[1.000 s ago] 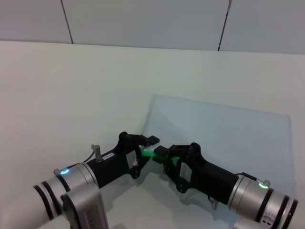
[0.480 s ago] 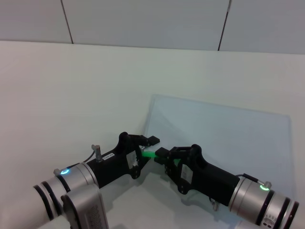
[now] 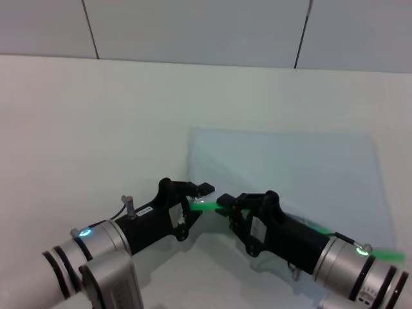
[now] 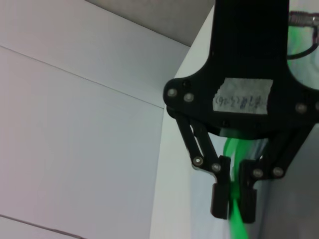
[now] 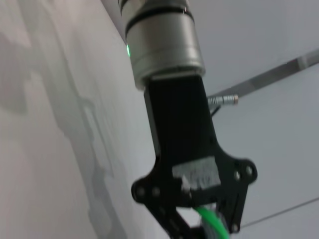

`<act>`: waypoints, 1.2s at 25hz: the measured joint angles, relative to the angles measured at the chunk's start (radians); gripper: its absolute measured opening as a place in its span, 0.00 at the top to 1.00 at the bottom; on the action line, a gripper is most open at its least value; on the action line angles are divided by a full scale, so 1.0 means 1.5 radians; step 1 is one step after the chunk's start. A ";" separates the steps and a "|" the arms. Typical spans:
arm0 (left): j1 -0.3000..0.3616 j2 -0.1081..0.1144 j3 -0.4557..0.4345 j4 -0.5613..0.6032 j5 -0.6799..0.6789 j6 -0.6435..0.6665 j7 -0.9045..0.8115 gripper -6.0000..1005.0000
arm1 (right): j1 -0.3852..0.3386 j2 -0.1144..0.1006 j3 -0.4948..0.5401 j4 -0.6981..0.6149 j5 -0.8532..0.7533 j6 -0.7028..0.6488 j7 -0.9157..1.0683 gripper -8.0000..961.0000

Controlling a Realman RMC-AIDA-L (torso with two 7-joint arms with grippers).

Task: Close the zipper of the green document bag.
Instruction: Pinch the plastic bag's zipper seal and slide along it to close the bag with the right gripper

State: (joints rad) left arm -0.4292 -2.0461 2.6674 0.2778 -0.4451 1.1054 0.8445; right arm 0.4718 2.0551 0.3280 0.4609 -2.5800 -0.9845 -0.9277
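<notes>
The green document bag [image 3: 283, 174] lies flat on the white table [image 3: 96, 116], filling the area from the centre out toward three o'clock in the head view, with the zipper [image 3: 207, 206] running along its near long edge, from about six o'clock off toward four o'clock. Both arms meet at the near-left corner of the bag. The left gripper [image 3: 201, 196] sits at the end of the green strip with its fingers close around it, and the left wrist view shows the left gripper with its fingers pressed together on the strip, the green band passing between them. Whether the right fingers are truly pinching the strip or only bracketing it cannot be told with certainty (the head view hides the contact). The right gripper [image 3: 226, 201] is just beside the left one, at the same end of the zipper, and a blurred stretch of green shows near the right forearm at four o'clock. As a judgement, the closing is at its start: the grips are set, and nearly the full length of the strip remains to be run.
</notes>
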 joint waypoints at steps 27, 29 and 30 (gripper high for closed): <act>0.006 0.001 0.000 -0.004 0.000 0.010 0.000 0.92 | -0.033 -0.002 0.034 0.001 0.010 0.000 -0.032 0.90; 0.006 0.001 0.000 -0.004 0.000 0.010 0.000 0.92 | -0.038 -0.002 0.036 0.002 0.017 0.000 -0.041 0.90; 0.006 0.001 0.000 -0.004 0.000 0.010 0.000 0.92 | -0.041 -0.002 0.037 0.004 0.024 0.000 -0.048 0.90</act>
State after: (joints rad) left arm -0.4202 -2.0447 2.6676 0.2714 -0.4448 1.1203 0.8452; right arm 0.4099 2.0524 0.3831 0.4669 -2.5437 -0.9848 -1.0001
